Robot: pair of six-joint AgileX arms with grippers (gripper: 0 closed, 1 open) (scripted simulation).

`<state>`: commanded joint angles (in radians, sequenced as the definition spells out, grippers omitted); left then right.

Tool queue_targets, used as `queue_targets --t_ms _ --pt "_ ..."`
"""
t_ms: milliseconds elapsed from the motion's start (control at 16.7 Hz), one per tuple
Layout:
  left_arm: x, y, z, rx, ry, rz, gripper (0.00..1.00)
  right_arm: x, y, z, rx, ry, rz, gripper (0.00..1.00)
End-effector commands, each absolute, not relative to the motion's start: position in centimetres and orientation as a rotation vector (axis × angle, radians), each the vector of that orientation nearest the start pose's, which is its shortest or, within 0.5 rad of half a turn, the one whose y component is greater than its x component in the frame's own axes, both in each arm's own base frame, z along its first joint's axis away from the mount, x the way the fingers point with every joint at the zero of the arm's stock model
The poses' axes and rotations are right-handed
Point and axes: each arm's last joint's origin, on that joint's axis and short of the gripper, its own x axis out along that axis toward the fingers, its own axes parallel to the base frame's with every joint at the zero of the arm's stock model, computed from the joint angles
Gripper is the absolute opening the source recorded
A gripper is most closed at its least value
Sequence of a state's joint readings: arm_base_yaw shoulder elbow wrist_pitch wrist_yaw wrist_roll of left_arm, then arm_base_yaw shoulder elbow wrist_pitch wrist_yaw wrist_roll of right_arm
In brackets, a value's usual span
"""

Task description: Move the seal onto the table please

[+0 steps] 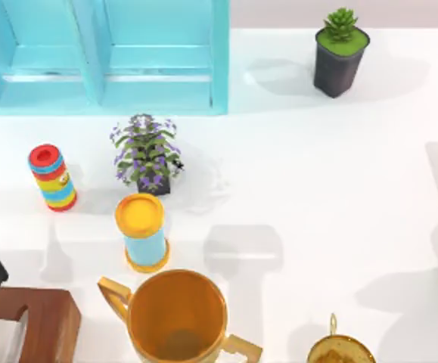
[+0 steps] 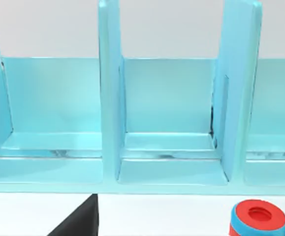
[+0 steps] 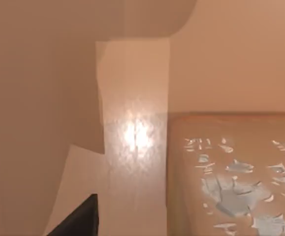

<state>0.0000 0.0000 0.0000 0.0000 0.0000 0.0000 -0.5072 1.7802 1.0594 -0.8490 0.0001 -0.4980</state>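
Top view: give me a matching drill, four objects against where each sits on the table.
Objects:
1. succulent in dark pot
2. purple-flowered plant
3. striped cylinder with red top
4. gold two-handled cup

Places:
A. near edge, left of centre
B. far right, beside the cabinet
C. just in front of the cabinet
D. left side, left of the purple plant

Pairs: 1-B, 2-C, 3-D, 4-A
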Motion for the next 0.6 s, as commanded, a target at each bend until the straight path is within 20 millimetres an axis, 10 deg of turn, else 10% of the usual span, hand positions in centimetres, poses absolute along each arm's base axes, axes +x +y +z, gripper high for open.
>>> queue_targets --t_ms 600 --pt "10.57 -0.12 16.00 0.000 0.000 0.000 1.00 26.69 -14.64 14.23 0.004 1.570 -0.005 0.32"
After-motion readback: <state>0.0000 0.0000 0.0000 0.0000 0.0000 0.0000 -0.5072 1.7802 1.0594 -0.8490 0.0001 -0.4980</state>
